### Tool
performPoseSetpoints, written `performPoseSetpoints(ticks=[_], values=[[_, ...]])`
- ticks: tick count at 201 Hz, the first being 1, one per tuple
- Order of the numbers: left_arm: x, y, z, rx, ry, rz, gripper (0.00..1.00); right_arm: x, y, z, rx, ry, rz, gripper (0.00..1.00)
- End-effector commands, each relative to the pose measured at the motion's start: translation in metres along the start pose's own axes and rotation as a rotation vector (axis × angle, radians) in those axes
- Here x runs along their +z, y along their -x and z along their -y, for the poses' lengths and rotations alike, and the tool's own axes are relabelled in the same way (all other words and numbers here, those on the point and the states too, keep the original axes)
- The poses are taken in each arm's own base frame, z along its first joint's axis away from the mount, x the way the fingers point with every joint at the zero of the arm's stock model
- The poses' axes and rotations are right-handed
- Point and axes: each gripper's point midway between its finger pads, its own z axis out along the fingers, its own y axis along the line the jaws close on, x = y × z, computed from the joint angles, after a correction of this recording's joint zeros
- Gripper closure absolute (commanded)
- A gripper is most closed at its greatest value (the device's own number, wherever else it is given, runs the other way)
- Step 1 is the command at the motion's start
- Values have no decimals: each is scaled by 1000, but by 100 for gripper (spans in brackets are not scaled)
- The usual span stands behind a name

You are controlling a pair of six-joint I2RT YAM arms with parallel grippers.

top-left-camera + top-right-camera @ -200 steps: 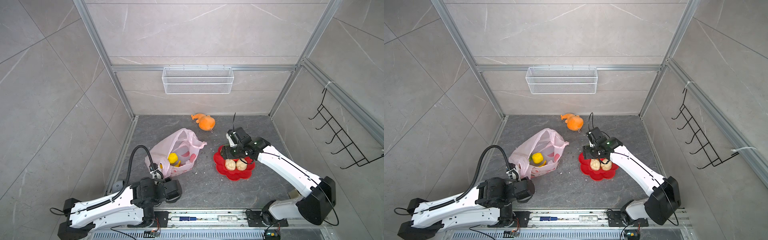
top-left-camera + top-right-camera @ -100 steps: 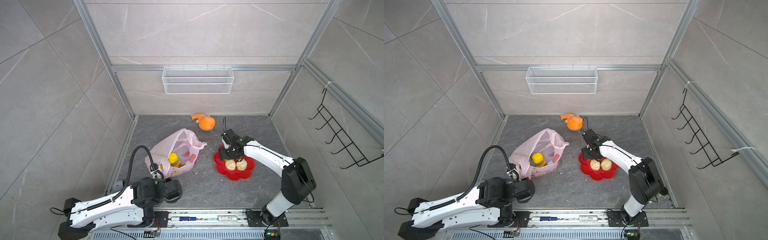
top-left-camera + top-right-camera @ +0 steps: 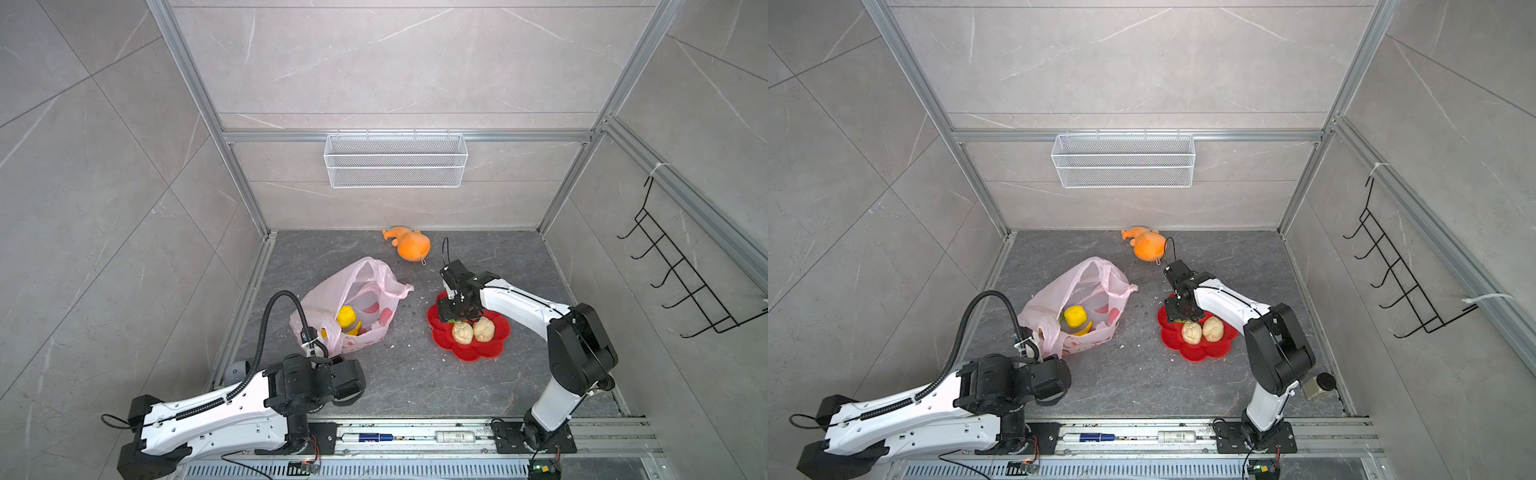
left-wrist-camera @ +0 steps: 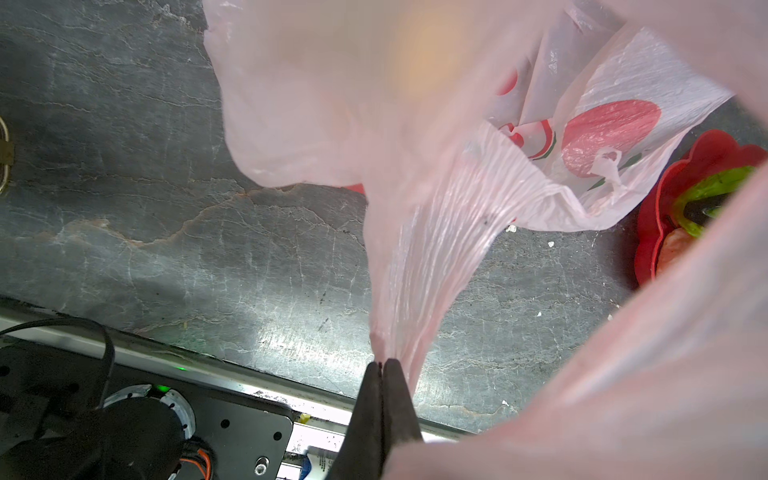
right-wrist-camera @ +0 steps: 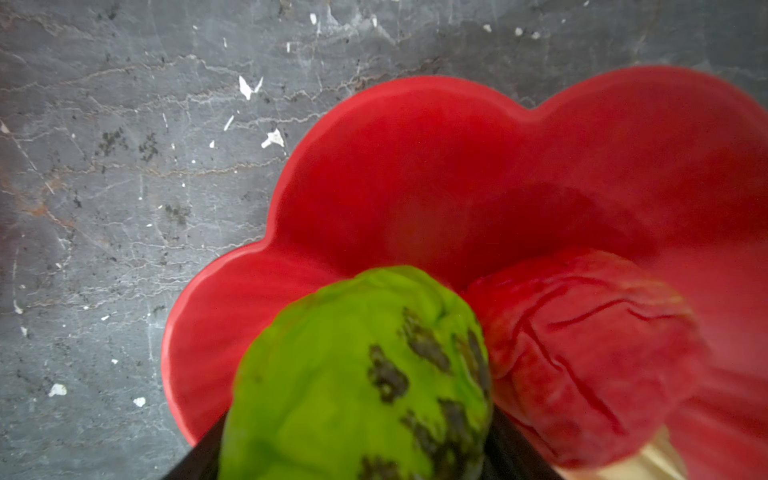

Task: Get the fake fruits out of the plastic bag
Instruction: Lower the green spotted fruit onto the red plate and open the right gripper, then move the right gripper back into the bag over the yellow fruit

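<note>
The pale-pink plastic bag [image 3: 353,291] lies open on the grey floor, left of centre. A bumpy yellow fruit [image 3: 347,316] and a banana [image 3: 354,330] show inside it. My left gripper [image 4: 384,365] is shut on a stretched handle of the bag [image 4: 419,270], at the bag's near corner in both top views [image 3: 1027,345]. My right gripper [image 5: 357,449] is shut on a green fruit [image 5: 357,374] over the far-left lobe of the red plate [image 3: 469,353]. A red fruit [image 5: 582,357] lies beside it. Two beige fruits [image 3: 462,332] [image 3: 484,329] rest on the plate.
An orange plush toy [image 3: 411,247] lies near the back wall. A white wire basket [image 3: 395,160] hangs on that wall and a black hook rack [image 3: 681,282] on the right wall. A small jar [image 3: 1318,384] stands by the right arm's base.
The right arm has folded in, its elbow swinging from the far right toward the middle, and its gripper has shifted slightly left and down over the plate. The left arm has not moved.
</note>
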Motion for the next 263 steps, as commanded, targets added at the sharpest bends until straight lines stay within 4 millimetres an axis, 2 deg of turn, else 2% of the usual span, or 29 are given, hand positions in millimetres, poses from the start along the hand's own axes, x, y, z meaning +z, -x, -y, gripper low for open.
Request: performPoseSetpoints(ticks=[1,58,107,130,154,171,203,240,263], values=[[-8,8,-2,-20,5,24,100,-1,1,6,-22,-29,-1,36],[-10,12,0,-22,4,40,100,-14,4,11,-40,-50,22,23],[-10,12,-2,-12,20,37,100,-25,7,11,-45,-49,36,18],[-9,7,-8,-49,47,18,100,-42,10,8,-43,-29,61,17],[-8,1,-19,-71,99,-13,100,-76,14,0,-52,41,123,20],[-11,-2,-32,-89,158,-33,100,-106,18,-19,-79,156,191,25],[-17,-14,-52,-122,271,-101,100,-168,21,-76,-166,359,320,37],[-21,-21,-66,-132,365,-131,100,-206,13,-163,-288,530,401,45],[-20,-19,-66,-131,378,-112,100,-218,16,-199,-299,642,437,47]])
